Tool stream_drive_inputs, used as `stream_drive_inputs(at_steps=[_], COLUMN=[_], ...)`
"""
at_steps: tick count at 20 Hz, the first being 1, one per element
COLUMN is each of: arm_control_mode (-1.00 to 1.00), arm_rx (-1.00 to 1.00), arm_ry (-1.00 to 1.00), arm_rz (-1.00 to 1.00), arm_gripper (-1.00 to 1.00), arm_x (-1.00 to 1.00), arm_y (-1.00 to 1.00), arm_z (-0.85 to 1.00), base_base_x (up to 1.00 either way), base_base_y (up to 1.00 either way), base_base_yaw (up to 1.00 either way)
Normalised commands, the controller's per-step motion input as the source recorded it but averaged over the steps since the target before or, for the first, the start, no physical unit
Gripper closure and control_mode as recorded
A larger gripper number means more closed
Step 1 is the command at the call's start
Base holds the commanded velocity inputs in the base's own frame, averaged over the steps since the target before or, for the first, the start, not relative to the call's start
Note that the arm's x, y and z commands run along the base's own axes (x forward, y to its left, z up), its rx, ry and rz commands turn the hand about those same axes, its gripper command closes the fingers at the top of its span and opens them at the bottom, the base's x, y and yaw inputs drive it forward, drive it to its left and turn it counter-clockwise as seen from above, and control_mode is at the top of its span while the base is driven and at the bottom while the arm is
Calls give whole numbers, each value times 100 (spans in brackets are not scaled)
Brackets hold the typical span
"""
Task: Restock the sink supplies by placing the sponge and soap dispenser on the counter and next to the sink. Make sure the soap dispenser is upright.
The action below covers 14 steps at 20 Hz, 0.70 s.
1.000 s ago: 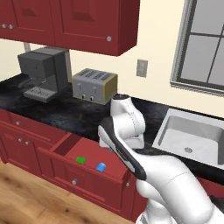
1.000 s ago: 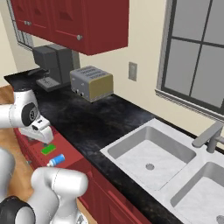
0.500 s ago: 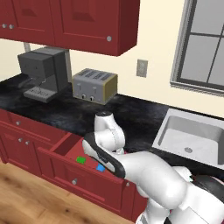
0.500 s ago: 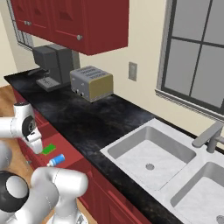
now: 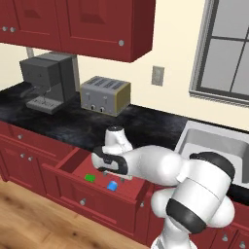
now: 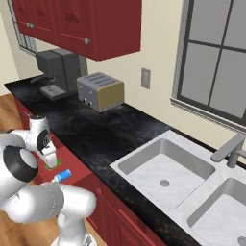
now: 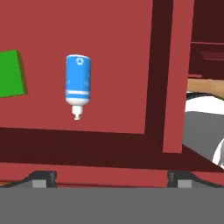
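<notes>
The blue soap dispenser (image 7: 78, 85) lies on its side on the red drawer floor, white pump end toward my fingertips. The green sponge (image 7: 9, 73) lies flat beside it at the left edge of the hand view. My gripper (image 7: 112, 178) hovers over the open drawer, open and empty, fingertips (image 7: 41, 177) spread wide. From the base, the sponge (image 5: 90, 178) and soap dispenser (image 5: 113, 185) sit in the drawer just below my hand. The sponge (image 6: 52, 166) is partly covered by the hand, the dispenser (image 6: 62, 176) beside it. The black counter (image 5: 73, 127) runs to the sink (image 5: 214, 146).
The open red drawer (image 5: 92, 192) juts out from the cabinets below the counter. A silver toaster (image 5: 105, 95) and a grey coffee machine (image 5: 48, 82) stand at the back of the counter. The sink basin (image 6: 166, 166) has a tap (image 6: 230, 149) at right.
The arm has swung down from above the counter edge, and the hand now hangs low over the open drawer. The sponge and dispenser have not moved.
</notes>
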Motion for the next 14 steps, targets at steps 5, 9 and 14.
stream_drive_inputs(at_steps=[5,9,14], arm_control_mode=[-100,-100,-100], arm_rx=[0,0,0], arm_ry=[0,0,0], arm_rz=[0,0,0], arm_gripper=[-100,-100,-100], arm_x=[22,9,0], arm_y=[0,0,0], arm_z=[-63,-41,-35], base_base_x=[0,0,0], base_base_y=[0,0,0], base_base_yaw=[0,0,0])
